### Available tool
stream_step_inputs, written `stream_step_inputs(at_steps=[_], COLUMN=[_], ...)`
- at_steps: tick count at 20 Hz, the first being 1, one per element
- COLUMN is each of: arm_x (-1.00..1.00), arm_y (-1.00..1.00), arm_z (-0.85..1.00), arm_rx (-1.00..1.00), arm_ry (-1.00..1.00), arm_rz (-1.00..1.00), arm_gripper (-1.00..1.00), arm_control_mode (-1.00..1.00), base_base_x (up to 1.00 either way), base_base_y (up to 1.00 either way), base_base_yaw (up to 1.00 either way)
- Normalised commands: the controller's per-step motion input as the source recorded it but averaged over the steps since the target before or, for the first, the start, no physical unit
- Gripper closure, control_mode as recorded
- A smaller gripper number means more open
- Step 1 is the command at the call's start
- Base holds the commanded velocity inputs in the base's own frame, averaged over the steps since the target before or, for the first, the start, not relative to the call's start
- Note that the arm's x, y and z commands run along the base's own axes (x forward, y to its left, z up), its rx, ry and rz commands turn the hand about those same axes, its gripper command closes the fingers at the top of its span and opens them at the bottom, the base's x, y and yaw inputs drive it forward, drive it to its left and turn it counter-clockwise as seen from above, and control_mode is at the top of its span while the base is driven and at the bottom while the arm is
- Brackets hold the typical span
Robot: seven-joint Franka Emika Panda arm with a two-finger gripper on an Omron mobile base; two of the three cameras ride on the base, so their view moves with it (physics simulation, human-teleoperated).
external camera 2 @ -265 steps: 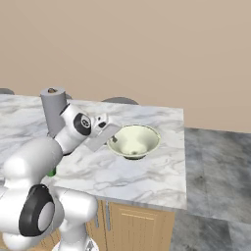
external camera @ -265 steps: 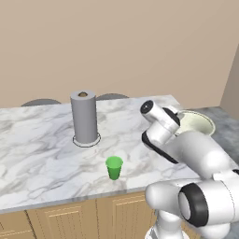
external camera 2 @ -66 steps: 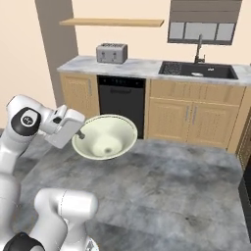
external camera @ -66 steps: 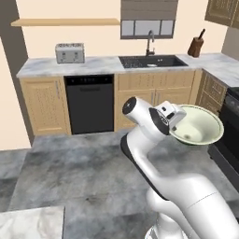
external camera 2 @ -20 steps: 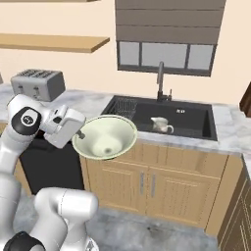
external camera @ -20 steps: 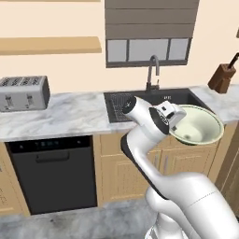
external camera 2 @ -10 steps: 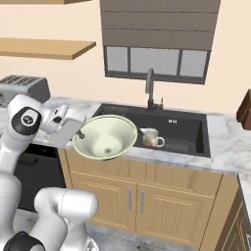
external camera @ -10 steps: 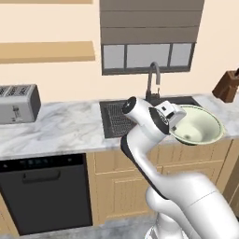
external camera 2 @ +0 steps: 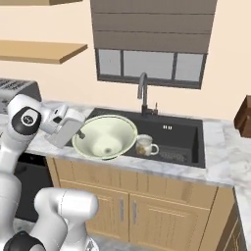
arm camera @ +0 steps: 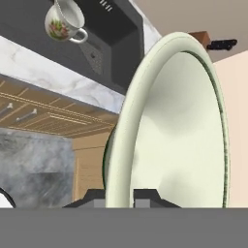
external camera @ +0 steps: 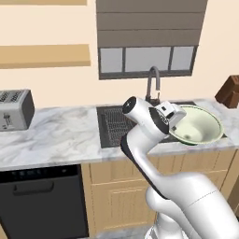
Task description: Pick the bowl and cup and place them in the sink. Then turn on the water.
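Note:
My gripper is shut on the near rim of the pale cream-green bowl, holding it tilted in the air. In the right base view the bowl hangs over the counter's front edge, just left of the black sink, with the gripper at its left rim. The hand view has the bowl edge-on between the fingertips of the gripper, and the sink beyond it. A dark gooseneck faucet stands behind the basin, with no water running. The cup is out of view.
A cream flowered mug stands in the sink's left part. A wire rack lies at the sink's left side. A toaster sits far left on the marble counter, and a knife block at the right. A dishwasher is below.
The whole scene has shifted as the base drove on: the sink and counter are now closer and more central. The bowl stays in the shut gripper at the same pose.

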Motion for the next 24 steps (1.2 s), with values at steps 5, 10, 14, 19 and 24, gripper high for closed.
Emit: stream_step_inputs(at_steps=[5, 10, 14, 19, 24], arm_x=[0.00, 0.00, 0.00, 0.00, 0.00], arm_y=[0.00, 0.00, 0.00, 0.00, 0.00], arm_z=[0.00, 0.00, 0.00, 0.00, 0.00], arm_rx=[0.00, 0.00, 0.00, 0.00, 0.00], arm_ry=[0.00, 0.00, 0.00, 0.00, 0.00], arm_rz=[0.00, 0.00, 0.00, 0.00, 0.00], arm_gripper=[1.00, 1.00, 1.00, 1.00, 1.00], arm_control_mode=[1.00, 1.00, 1.00, 1.00, 1.00], base_base_x=[0.40, 0.47, 0.41, 0.29, 0.20], base_base_y=[-0.36, -0.35, -0.38, -0.34, -0.37], base_base_yaw=[0.02, 0.02, 0.03, 0.05, 0.06])
